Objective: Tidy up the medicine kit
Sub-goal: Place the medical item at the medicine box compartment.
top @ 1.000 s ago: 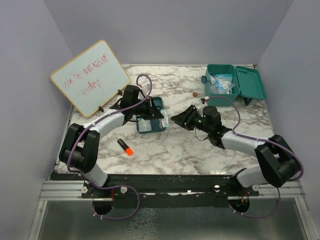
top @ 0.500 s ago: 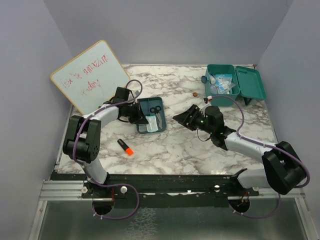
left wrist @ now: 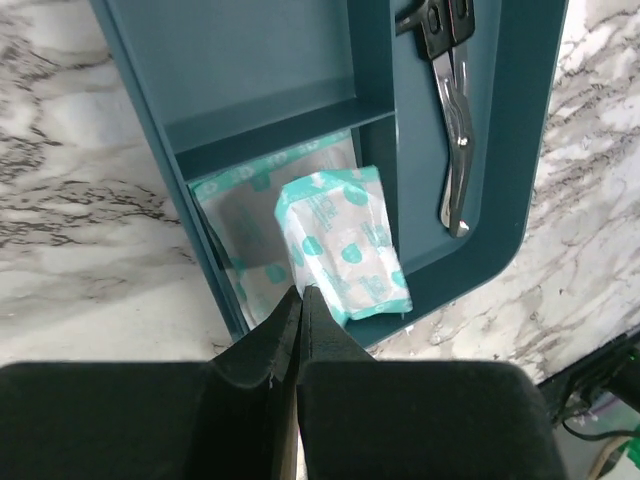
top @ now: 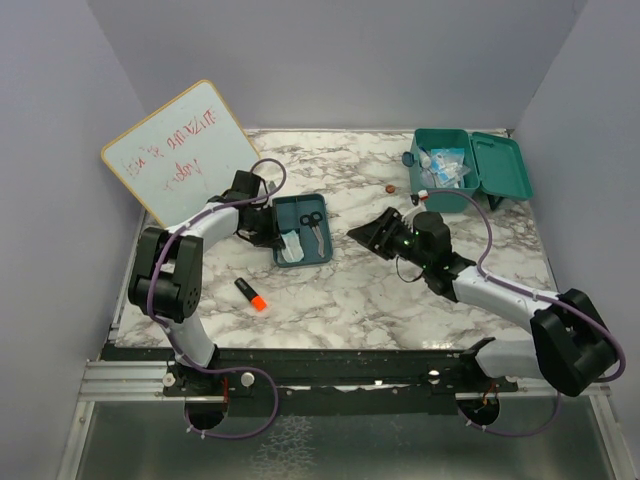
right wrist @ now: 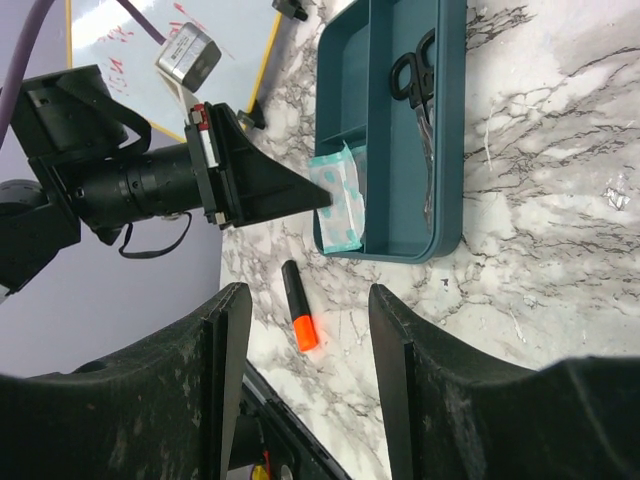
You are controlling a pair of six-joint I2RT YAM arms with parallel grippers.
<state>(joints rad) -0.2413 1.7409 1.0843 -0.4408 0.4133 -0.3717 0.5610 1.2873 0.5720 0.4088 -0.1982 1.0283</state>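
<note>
Marble table seen from above; the teal medicine kit (top: 503,165) sits at the far right corner, lid thrown open to its right, small packets and bottles inside; box and lid together run long across the table.

The left gripper (top: 272,228) is at the near left edge of a shallow teal tray (top: 285,205) at mid-table, well apart from the kit; its fingers (left wrist: 250,350) are pressed together with no gap, their tips at the near corner of a white and green packet (left wrist: 345,245) lying in the tray's compartment; I cannot tell whether that corner is pinched; the packet's long side runs roughly straight on from the fingers; scissors (left wrist: 452,130) lie in the next compartment.

The right gripper (top: 372,232) hangs between tray and kit, fingers about half open, nothing between them; it points toward the tray.

The kit lies away to the right and back from the left fingers; the right arm looks the nearer one.
</note>
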